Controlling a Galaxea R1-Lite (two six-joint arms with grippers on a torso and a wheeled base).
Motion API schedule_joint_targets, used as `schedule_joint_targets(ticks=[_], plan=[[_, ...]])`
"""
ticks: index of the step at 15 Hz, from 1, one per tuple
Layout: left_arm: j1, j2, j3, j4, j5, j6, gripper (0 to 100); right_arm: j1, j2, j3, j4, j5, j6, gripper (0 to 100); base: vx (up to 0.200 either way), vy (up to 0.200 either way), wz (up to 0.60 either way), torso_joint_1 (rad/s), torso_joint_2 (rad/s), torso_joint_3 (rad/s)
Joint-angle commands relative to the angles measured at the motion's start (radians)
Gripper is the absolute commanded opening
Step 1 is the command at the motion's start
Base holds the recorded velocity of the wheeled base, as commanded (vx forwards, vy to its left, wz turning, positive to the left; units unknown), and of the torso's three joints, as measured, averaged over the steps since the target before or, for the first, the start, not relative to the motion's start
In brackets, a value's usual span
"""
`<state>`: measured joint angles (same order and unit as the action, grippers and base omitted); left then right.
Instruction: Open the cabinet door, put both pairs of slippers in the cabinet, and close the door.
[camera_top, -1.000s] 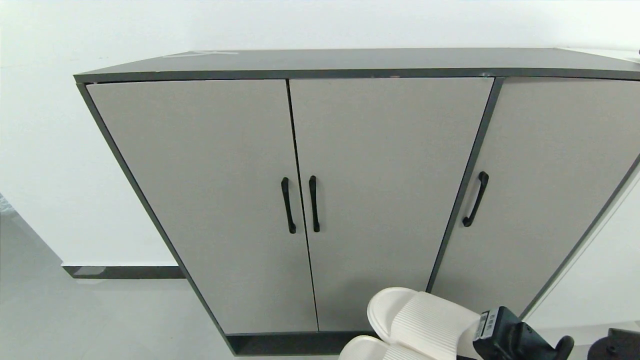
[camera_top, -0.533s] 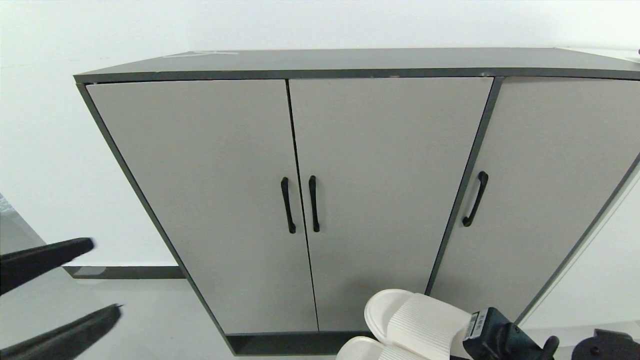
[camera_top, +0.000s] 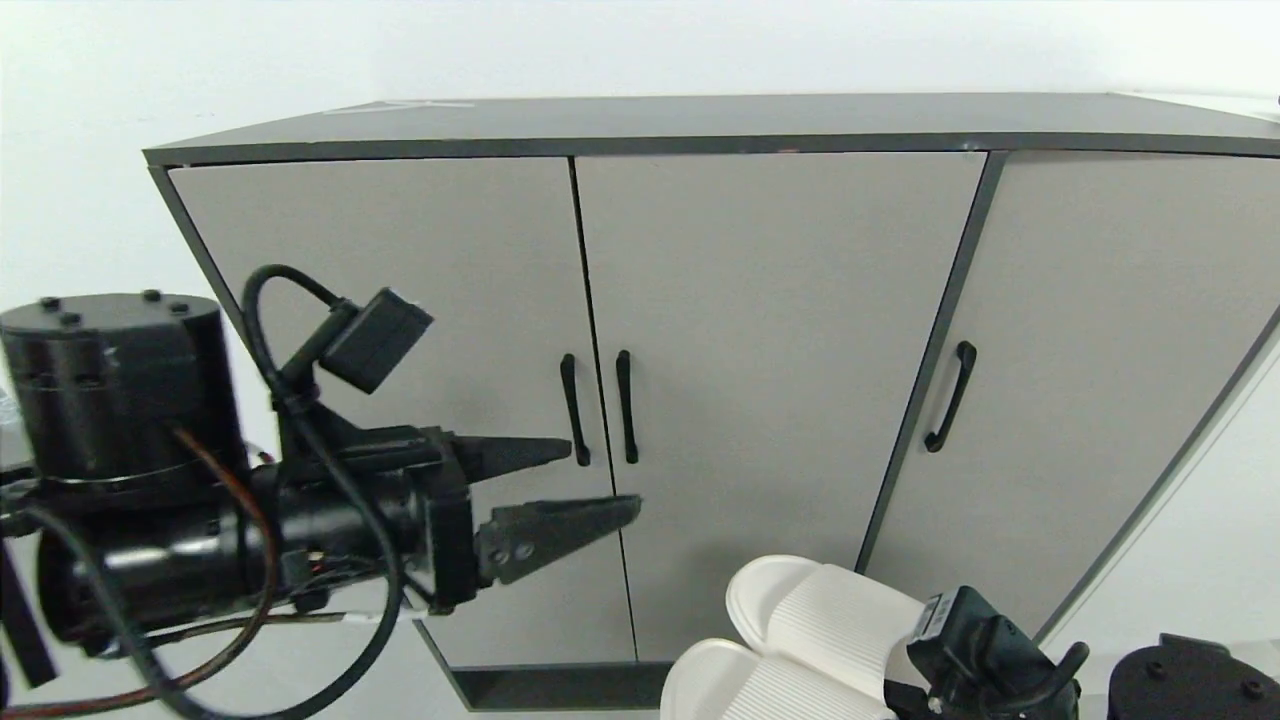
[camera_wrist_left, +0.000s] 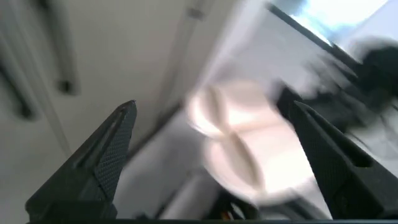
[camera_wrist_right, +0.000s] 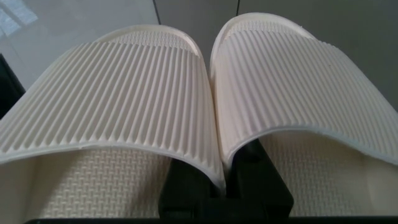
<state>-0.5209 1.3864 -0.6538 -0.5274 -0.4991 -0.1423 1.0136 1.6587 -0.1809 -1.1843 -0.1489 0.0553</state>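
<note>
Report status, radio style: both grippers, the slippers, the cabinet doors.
Left gripper open, level with the centre handles. Right gripper shut on slippers, low before the cabinet. All doors shut, blocking entry.

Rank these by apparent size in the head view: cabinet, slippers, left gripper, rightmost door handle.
Cabinet, largest.
Left gripper looks larger than the slippers; the gripper's nearness to the camera inflates it.
Rightmost door handle, smallest.

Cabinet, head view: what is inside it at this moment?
The cabinet has all three doors shut, so its inside is hidden. The white slippers are outside, in front of it, held by the right gripper.
</note>
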Motion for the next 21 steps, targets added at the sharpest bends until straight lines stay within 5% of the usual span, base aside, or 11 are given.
schedule_joint_targets(ticks=[1, 9, 21], plan=[[-0.005, 0.151, -0.026, -0.077, 0.031, -0.029, 100, -0.009, 0.046, 0.0, -0.028, 0.002, 0.0, 0, 0.0, 0.0, 0.0, 0.0, 0.0, 0.0], [0.055, 0.29, -0.145, -0.1, 0.063, -0.029, 100, -0.021, 0.078, 0.008, -0.071, 0.022, 0.0, 0, 0.0, 0.0, 0.0, 0.0, 0.0, 0.0], [0.056, 0.387, -0.227, -0.108, 0.065, -0.026, 100, -0.021, 0.079, 0.006, -0.071, 0.025, 0.0, 0, 0.0, 0.0, 0.0, 0.0, 0.0, 0.0]])
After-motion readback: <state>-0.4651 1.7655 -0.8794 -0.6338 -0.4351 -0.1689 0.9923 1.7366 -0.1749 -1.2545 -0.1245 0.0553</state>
